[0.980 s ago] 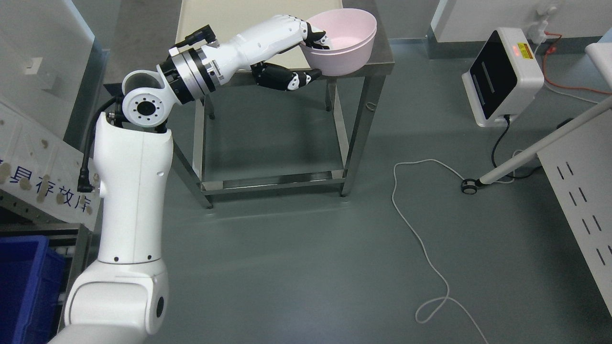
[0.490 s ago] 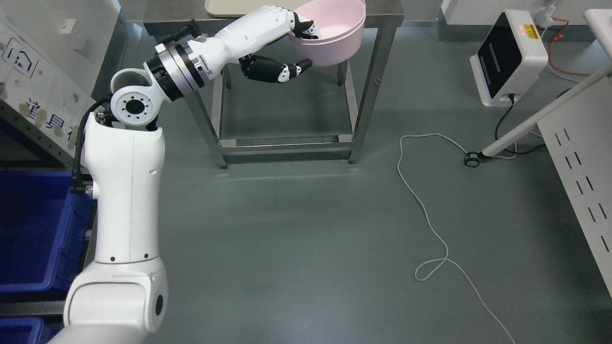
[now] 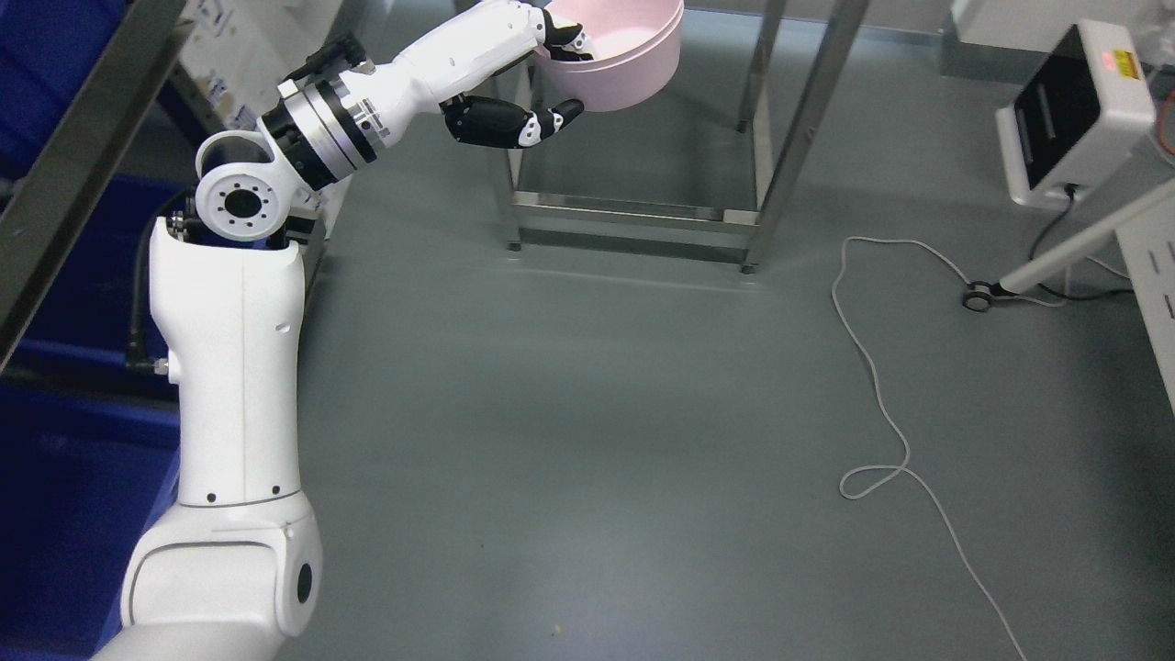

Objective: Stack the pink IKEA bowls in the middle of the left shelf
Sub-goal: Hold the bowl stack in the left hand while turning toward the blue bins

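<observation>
Mid-carry, by the look of it: shelf frame [image 3: 83,174] with blue bins [image 3: 64,477] fills the left edge, steel table legs [image 3: 789,128] stand beyond on the grey floor. Left arm [image 3: 229,367] reaches up and away. Pink bowl [image 3: 624,50] held aloft at top centre, resting on nothing. Left hand [image 3: 542,78] clamped on its near rim, fingers inside, thumb beneath. Placing on the shelf not yet done; stack itself unseen.

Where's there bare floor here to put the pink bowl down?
Widest bare floor: between the arm, the table legs and the cable. Left is crowded with blue bins and shelf frame. The left robot hand holds the bowl.
</observation>
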Tool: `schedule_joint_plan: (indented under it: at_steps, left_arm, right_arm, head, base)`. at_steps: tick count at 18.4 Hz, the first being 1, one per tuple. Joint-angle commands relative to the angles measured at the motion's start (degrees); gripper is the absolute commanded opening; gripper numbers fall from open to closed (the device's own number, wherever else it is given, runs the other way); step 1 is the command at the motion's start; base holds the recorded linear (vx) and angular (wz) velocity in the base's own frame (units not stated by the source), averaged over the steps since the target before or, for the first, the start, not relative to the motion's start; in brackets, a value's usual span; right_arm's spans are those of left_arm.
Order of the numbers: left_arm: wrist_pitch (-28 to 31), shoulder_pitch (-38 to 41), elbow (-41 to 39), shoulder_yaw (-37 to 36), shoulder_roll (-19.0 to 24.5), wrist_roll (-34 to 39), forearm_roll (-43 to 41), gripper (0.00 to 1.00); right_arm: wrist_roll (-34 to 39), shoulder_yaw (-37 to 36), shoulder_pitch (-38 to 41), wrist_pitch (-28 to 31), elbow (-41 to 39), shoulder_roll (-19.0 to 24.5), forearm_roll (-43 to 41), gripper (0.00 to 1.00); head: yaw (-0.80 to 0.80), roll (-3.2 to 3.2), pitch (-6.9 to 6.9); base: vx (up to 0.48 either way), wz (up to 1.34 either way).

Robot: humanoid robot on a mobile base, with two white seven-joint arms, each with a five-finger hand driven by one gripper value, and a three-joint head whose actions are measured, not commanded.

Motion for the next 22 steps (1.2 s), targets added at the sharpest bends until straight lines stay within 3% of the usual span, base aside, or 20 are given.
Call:
schedule_joint_plan:
  at_steps: [1,14,22]
  left_arm:
    - [0.6,-0.1,-0.1,1.9,1.0,0.1,0.3,0.02]
    - [2.2,-2.5,0.1,-1.6,1.0,4.4,5.0,0.03]
    - [2.5,-4.8,2.4,-2.1,1.0,8.9,1.4,0.03]
  right_arm:
    - [-0.1,-0.5,0.0,0.0,0.0,-1.0,0.4,1.0]
    - [-0.1,-0.5,0.0,0.0,0.0,-1.0,0.4,1.0]
    - [-0.1,-0.6,0.0,0.0,0.0,-1.0,0.4,1.0]
  head:
    - [0.0,0.0,0.0]
    - [0.0,0.0,0.0]
    - [0.0,0.0,-0.02]
  base:
    - [-0.297,0.63]
    - [-0.21,1.21]
    - [0.007,0.99]
